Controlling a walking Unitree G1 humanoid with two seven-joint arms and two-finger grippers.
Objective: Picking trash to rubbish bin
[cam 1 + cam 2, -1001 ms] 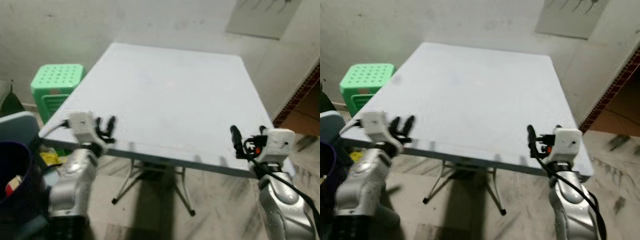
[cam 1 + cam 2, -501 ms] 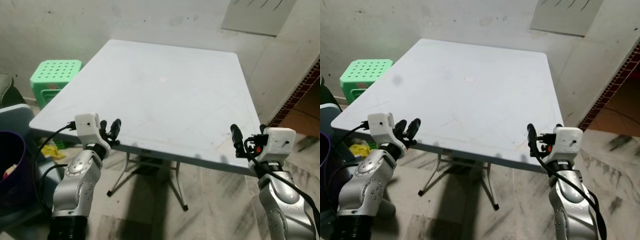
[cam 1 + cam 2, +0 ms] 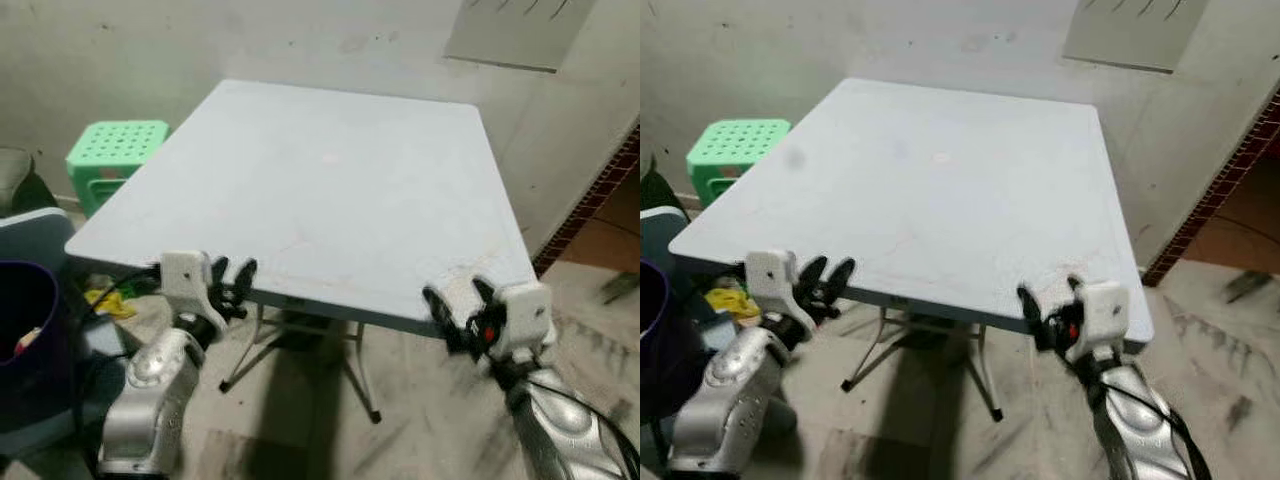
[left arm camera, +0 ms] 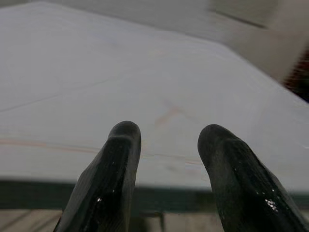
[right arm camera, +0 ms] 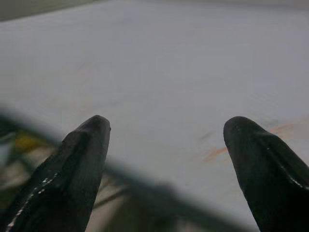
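Note:
A dark purple rubbish bin (image 3: pixel 22 335) stands on a blue-grey chair at the far left, with a red and white scrap (image 3: pixel 27 339) inside it. A yellow wrapper (image 3: pixel 104 301) lies on the floor beside the bin, under the table's left corner. My left gripper (image 3: pixel 232 271) is open and empty at the front edge of the white square table (image 3: pixel 330 190), near its left corner. My right gripper (image 3: pixel 458 296) is open and empty at the same edge, near the right corner. In the wrist views, the left gripper's fingers (image 4: pixel 113 169) and the right gripper's fingers (image 5: pixel 77 159) look across the tabletop.
A green plastic stool (image 3: pixel 113 152) stands left of the table by the wall. A small pale spot (image 3: pixel 328 157) marks the tabletop. The table's folding metal legs (image 3: pixel 300 345) cross underneath. The blue-grey chair's back is behind the bin. Tiled floor lies open to the right.
My right gripper has shifted inward and down to the table's front edge and looks blurred. My left gripper sits slightly lower. The whole view has shifted a little.

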